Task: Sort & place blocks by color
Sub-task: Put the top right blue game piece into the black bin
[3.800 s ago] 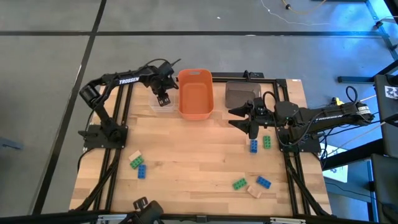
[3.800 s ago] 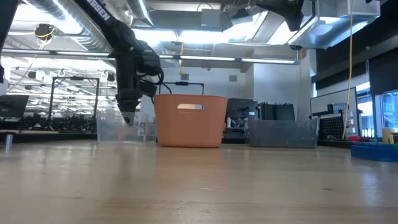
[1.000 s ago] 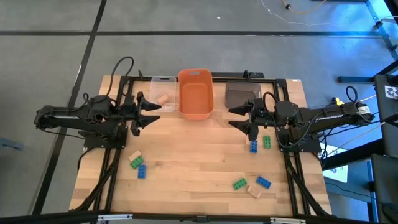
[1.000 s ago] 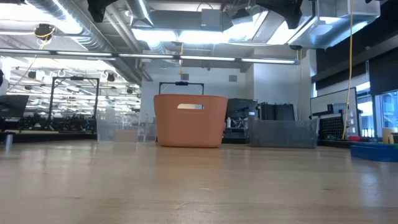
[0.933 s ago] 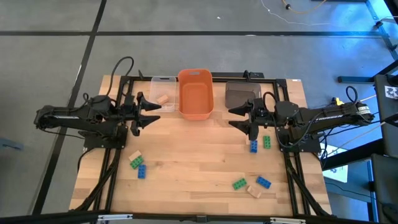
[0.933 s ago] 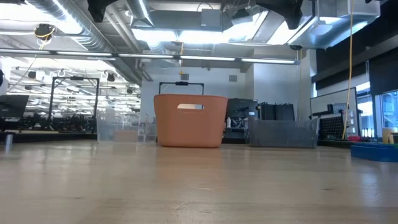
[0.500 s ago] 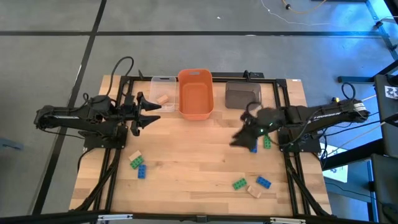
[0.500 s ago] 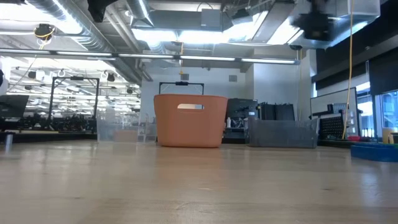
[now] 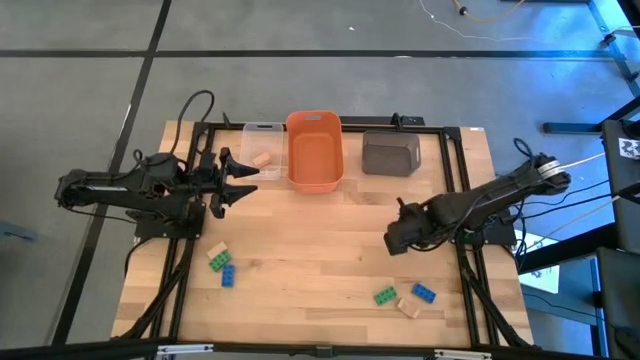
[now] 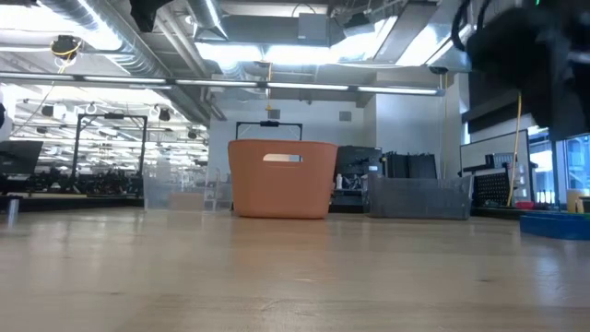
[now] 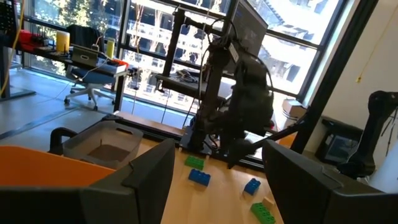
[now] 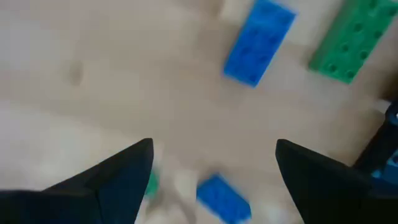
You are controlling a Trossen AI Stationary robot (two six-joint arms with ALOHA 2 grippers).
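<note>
My right gripper points down, open, above the table's right middle. In its wrist view a blue block and a green block lie flat on the wood just beyond the open fingers; the arm hides both in the high view. More blocks lie near the front right: green, blue, tan. At the left lie a green and a blue block. A tan block lies in the clear bin. My left gripper waits open at the left, held level.
Three bins stand along the far edge: a clear bin, an orange bin and a grey-brown bin. Bare wood spans the table's middle. In the low view my right arm shows blurred at the upper right.
My right gripper has swung from level to pointing down, rolling as it went. It has dropped and moved toward the table's near edge, ending over the blue and green blocks at the right middle. Its fingers have stayed open. The tan block my left gripper held now lies in the clear bin; no other block has moved.
</note>
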